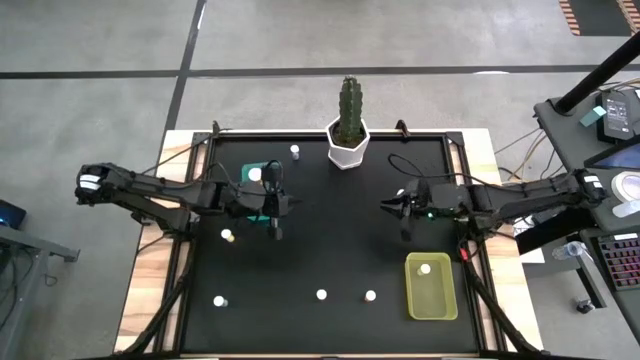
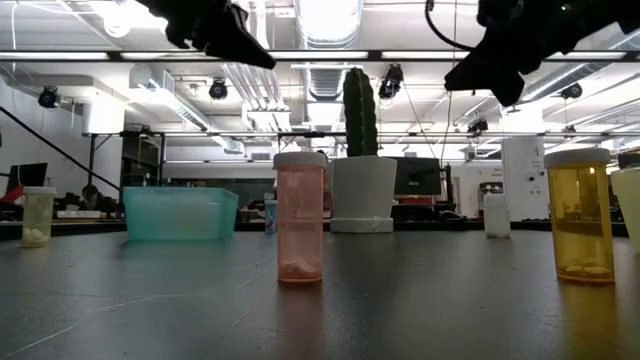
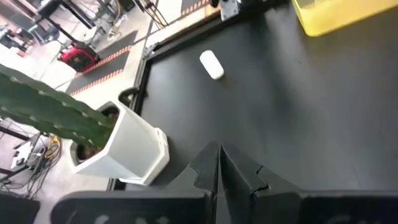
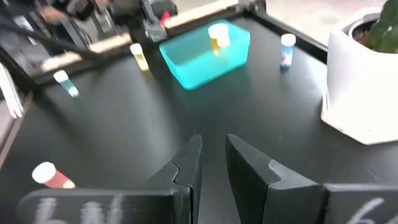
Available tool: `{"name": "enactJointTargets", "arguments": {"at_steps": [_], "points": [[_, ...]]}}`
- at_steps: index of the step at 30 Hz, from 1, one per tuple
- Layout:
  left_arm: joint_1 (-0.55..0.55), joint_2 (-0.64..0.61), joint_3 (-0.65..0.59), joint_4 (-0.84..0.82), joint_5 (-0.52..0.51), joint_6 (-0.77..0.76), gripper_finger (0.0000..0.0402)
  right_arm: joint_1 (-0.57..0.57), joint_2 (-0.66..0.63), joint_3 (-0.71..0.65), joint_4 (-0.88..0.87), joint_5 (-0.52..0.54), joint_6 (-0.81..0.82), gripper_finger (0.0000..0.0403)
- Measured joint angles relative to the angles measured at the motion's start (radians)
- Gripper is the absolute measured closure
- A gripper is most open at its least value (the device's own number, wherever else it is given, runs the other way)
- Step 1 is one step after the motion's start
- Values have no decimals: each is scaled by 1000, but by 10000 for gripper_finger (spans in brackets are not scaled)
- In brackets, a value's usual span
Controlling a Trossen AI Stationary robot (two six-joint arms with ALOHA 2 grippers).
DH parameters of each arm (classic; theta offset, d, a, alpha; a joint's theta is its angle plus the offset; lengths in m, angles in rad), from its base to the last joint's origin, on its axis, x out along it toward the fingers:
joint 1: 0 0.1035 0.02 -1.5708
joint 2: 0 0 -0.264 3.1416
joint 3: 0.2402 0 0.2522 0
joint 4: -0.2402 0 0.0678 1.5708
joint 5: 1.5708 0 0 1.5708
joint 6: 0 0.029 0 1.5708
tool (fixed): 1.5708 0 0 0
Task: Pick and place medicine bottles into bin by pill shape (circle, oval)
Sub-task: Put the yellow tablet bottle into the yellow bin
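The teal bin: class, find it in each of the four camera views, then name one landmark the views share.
High view: teal bin at the mat's left rear, partly under the left arm.
Low view: teal bin at left, far back.
Left wrist view: not in it.
Right wrist view: teal bin far across the mat, one bottle inside.
Shared landmark: the white cactus pot shows in all four.

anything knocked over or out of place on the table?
Nothing stands out. The loose medicine bottles that show clearly stand upright, one sits in the teal bin, one in the yellow bin, and the cactus pot is upright.
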Motion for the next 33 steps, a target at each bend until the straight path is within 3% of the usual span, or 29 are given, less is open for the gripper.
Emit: {"name": "enactJointTargets", "arguments": {"at_steps": [9, 19, 26, 30, 33], "points": [[-1, -14, -6, -106, 58, -203, 401, 0, 112, 125, -183, -1, -63, 339], [-3, -15, 23, -235, 223, -544, 401, 0, 167, 96, -9, -1, -261, 339], [-14, -8, 85, -594, 449, -956, 401, 0, 157, 95, 49, 0, -380, 339], [-66, -8, 88, -834, 467, -1209, 401, 0, 157, 95, 98, -1, -488, 339], [-130, -9, 88, -978, 489, -1302, 401, 0, 157, 101, 116, -1, -554, 339]]}}
